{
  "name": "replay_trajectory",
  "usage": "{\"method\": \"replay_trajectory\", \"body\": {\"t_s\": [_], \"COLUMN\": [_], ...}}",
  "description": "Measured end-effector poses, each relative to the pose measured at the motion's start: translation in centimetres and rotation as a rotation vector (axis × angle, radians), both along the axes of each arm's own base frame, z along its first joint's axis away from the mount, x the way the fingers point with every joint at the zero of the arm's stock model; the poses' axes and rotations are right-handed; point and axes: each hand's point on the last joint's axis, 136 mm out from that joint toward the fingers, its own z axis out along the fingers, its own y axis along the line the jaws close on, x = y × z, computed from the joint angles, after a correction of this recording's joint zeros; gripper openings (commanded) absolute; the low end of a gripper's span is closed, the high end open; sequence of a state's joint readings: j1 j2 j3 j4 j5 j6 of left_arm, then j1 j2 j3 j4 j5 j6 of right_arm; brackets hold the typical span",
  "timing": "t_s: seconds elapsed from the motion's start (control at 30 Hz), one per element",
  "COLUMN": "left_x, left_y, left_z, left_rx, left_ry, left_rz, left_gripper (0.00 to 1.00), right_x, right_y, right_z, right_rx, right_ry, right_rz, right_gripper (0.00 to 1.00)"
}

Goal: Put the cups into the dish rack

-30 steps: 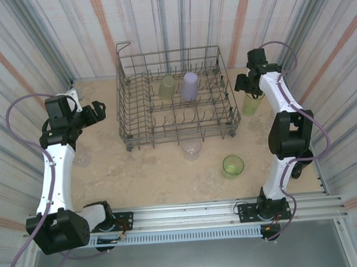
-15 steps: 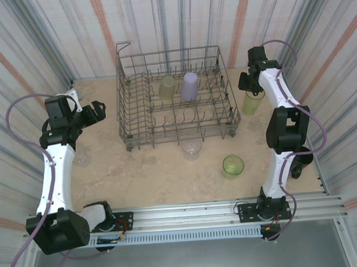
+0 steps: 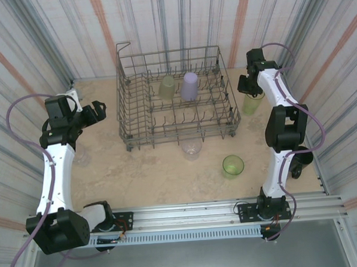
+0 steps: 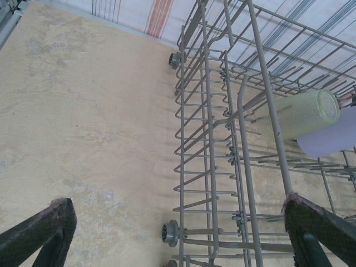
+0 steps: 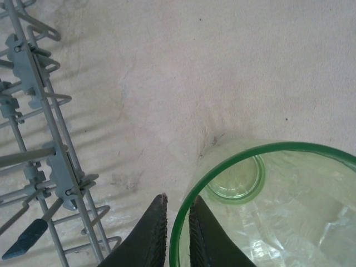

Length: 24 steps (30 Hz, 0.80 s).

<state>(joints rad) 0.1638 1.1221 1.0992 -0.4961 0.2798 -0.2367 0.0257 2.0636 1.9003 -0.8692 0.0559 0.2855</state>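
Right wrist: yellow-green cup pinched at the rim by the right hand.
A straight lift is advised before the dish rack, at the hand's left, is approached.

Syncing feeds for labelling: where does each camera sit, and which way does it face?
Top external: above, behind the arms, facing down at the dish rack; both show.
Left wrist: beside the rack, facing along it; open left gripper's fingertips show.
Right wrist: facing down; right gripper pinches a green cup's rim.
Both wrists share the rack.
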Motion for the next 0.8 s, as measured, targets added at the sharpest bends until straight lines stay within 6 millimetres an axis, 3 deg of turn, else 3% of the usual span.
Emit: {"method": "replay_trajectory", "body": {"t_s": [0.13,0.8], "left_x": [-0.01,-0.05], "left_y": [-0.01,-0.12], "left_z": [0.01,0.19], "left_rx": [0.0,-0.009], "left_ry": [0.0,-0.005], "left_rz": [0.0,-0.002], "left_gripper": [0.99,0.99], "right_x": [0.09,0.21], "right_y": [-0.15,0.07], "right_z": [0.21,0.57], "right_rx": [-0.008,-0.016], "right_ry": [-0.004,-0.011], "right_rz": [-0.004,0.001], "right_gripper": [0.0,0.0]}}
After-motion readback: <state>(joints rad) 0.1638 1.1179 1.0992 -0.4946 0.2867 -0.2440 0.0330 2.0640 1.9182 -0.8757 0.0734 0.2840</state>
